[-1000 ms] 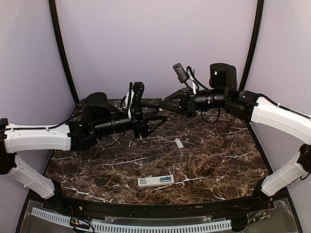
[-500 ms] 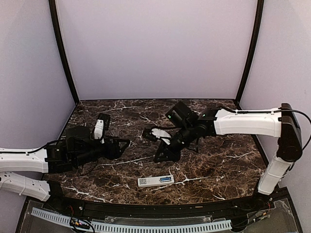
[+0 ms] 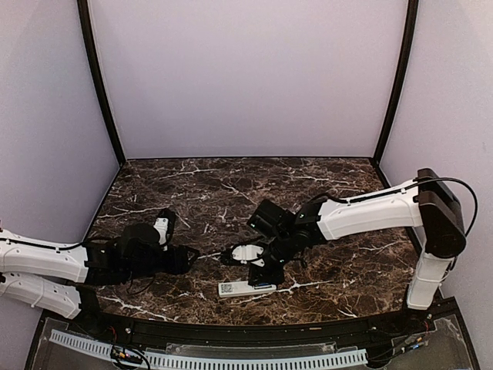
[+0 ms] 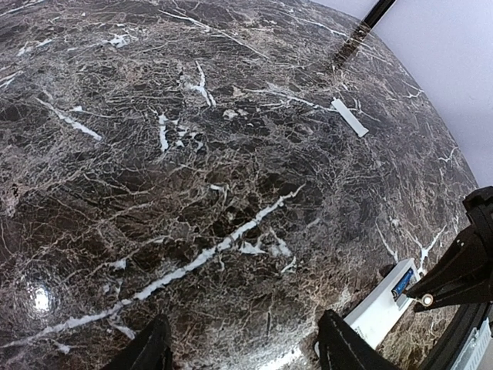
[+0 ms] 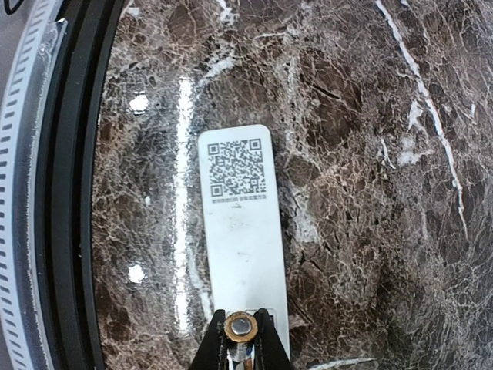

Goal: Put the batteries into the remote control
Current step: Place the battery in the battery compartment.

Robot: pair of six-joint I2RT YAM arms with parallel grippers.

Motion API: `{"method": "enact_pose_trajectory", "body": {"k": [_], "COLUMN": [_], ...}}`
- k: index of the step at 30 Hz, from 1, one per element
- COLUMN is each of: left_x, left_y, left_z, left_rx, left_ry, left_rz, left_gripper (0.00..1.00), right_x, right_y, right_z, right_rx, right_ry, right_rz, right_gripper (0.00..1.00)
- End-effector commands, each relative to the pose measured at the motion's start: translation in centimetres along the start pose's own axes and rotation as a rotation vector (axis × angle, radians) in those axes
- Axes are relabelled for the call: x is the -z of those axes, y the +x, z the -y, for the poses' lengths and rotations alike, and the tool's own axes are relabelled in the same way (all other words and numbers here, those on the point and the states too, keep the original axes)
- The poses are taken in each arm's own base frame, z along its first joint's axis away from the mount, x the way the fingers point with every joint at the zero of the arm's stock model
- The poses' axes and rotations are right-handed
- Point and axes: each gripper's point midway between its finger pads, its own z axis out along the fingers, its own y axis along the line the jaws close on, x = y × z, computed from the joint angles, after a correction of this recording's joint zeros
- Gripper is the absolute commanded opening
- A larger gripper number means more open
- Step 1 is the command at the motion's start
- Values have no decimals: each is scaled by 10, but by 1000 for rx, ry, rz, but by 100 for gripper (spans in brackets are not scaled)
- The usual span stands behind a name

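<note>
Near the front edge of the table (image 3: pixel 362 270), the top camera shows the remote control (image 3: pixel 235 290) lying flat with its long axis left to right, a blue battery (image 3: pixel 264 285) visible in its right-hand end; the right gripper (image 3: pixel 259 276) hangs directly over that end, while the left gripper (image 3: pixel 192 253) sits low to the left, near but clearly apart, so the right arm is the nearer one; bare marble lies behind and to either side, but the black rim (image 3: pixel 254 327) runs close in front. From the left wrist, the left fingers (image 4: pixel 150 351) stand wide with nothing between them; the remote control lies off to the lower right under the right arm's fingers, and a small white cover plate (image 4: pixel 349 117) rests well apart across the marble. From the right wrist, the fingertips (image 5: pixel 212 343) are pinched narrow on a held battery (image 5: pixel 241 327) seen end-on, its brassy cap facing the camera; the remote control stretches straight away from them, QR label (image 5: pixel 238 166) upward, with the battery over its near end; whether the two touch cannot be told; the battery's axis looks to stand across the handset's, so seating it probably calls for tilting it down; the rim hugs one long side, with open marble on the other.
</note>
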Motion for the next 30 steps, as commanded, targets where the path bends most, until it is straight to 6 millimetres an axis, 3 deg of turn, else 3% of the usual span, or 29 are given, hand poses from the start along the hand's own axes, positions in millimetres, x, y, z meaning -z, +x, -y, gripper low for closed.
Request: {"method": "enact_pose_trajectory", "body": {"k": [1, 6, 30], "left_x": [-1, -1, 2], "left_y": [3, 6, 2], "left_z": [4, 3, 0], "left_rx": [-6, -16, -110], "left_ry": [34, 39, 21], "left_rz": [4, -1, 18], "left_gripper": [64, 64, 64], "right_x": [-11, -17, -9], "right_y": [8, 11, 25], "right_z": [11, 7, -2], "right_rx": [48, 43, 69], "right_ry": [56, 26, 34], "right_rz": [-34, -50, -72], "right_gripper": [0, 0, 1]}}
